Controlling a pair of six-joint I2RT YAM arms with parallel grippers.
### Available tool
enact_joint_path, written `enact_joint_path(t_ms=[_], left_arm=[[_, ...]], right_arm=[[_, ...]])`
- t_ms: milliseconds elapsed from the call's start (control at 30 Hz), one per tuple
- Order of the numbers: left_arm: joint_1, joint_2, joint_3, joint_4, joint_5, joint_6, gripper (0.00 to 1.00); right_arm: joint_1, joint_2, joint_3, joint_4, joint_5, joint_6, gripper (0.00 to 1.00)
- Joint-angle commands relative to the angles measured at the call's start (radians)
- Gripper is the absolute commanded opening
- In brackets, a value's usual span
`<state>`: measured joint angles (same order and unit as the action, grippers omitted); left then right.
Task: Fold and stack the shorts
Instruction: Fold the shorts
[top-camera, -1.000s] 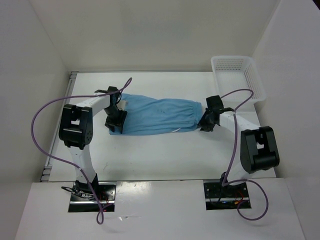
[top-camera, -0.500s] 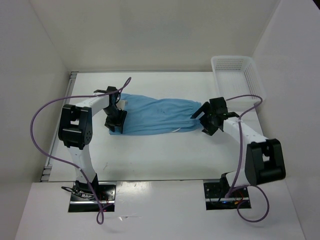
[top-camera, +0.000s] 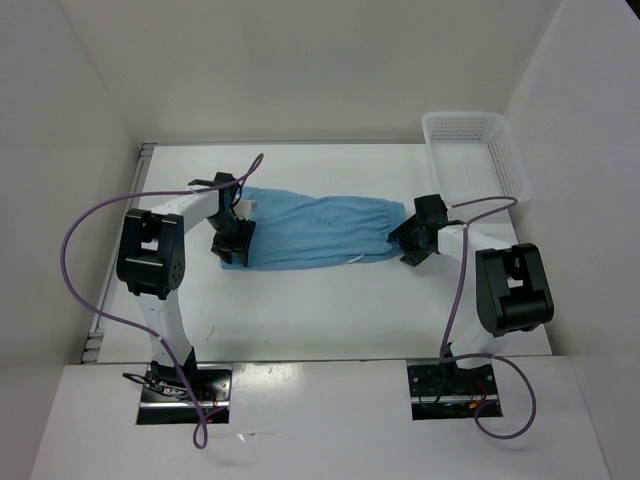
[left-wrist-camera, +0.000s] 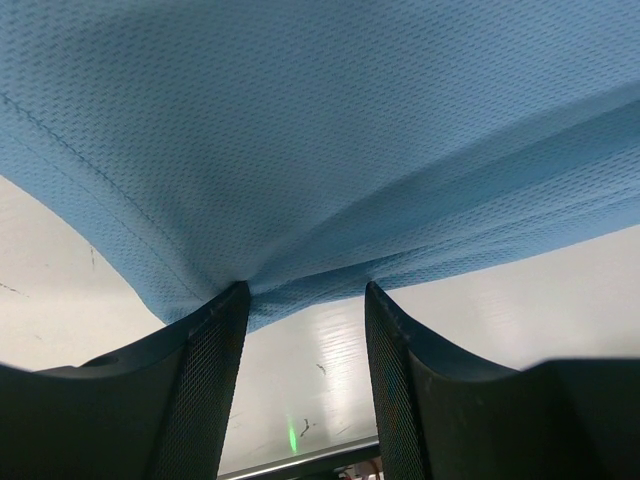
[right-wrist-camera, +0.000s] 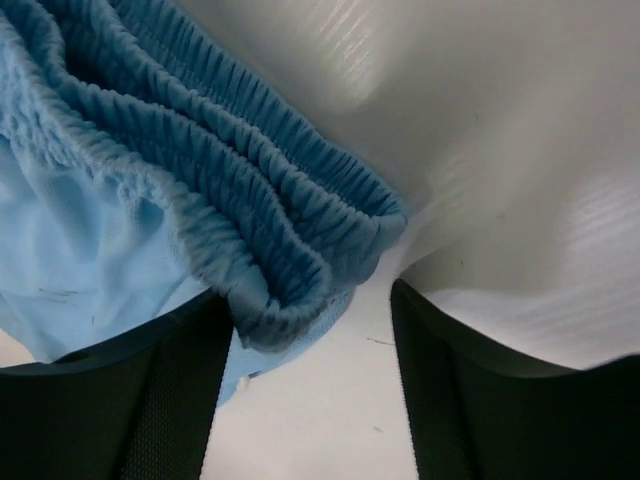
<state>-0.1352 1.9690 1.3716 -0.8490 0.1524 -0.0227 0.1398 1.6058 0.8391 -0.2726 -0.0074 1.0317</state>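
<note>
Left end effector (left-wrist-camera: 305, 292) tips at shorts' near left corner

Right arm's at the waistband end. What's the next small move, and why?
Probably close the right gripper on the shorts: its fingers stand open with the gathered waistband corner lying between them, unpinched, and folding needs a grip.

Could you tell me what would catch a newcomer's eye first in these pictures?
The sky-blue shorts lie stretched across the middle of the table, the left tool at their hem end and the right tool at the gathered waistband, its jaws apart around it. A white mesh basket sits at the far right corner.
</note>
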Motion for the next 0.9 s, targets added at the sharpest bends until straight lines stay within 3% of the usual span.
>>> enact_joint_path(t_ms=[0,133,267,433,533,567,600,633,733,867], left_arm=[[0.000,-0.030,-0.012,0.011,0.019,0.023,0.58],[0.000,-0.030,-0.012,0.011,0.019,0.023,0.58],[0.000,-0.039,-0.022,0.011,0.019,0.023,0.58],[0.000,-0.048,-0.031,0.011,0.019,0.023,0.58],[0.000,-0.058,-0.031,0.002,0.019,0.023,0.58],[0.000,-0.058,-0.031,0.002,0.019,0.023,0.58],[0.000,-0.058,-0.022,0.002,0.019,0.023,0.58],[0.000,-0.058,-0.022,0.002,0.019,0.023,0.58],[0.000,-0.058,-0.022,-0.009,0.019,0.023,0.58],[0.000,-0.058,-0.012,-0.018,0.019,0.023,0.58]], right_arm=[[-0.014,0.060,0.021,0.038,0.049,0.011,0.62],[-0.023,0.106,0.078,0.026,0.049,0.001,0.52],[-0.034,0.120,0.092,0.015,0.031,-0.019,0.33],[-0.034,0.120,0.092,0.015,0.030,-0.019,0.01],[-0.034,0.120,0.092,0.015,0.021,-0.028,0.00],[-0.034,0.120,0.092,0.015,0.021,-0.028,0.11],[-0.043,0.129,0.092,0.001,0.011,-0.028,0.56],[-0.043,0.129,0.092,-0.014,0.011,-0.028,0.70],[-0.054,0.100,0.054,-0.014,0.001,0.005,0.84],[-0.066,0.026,0.029,0.001,0.030,0.030,0.89]])
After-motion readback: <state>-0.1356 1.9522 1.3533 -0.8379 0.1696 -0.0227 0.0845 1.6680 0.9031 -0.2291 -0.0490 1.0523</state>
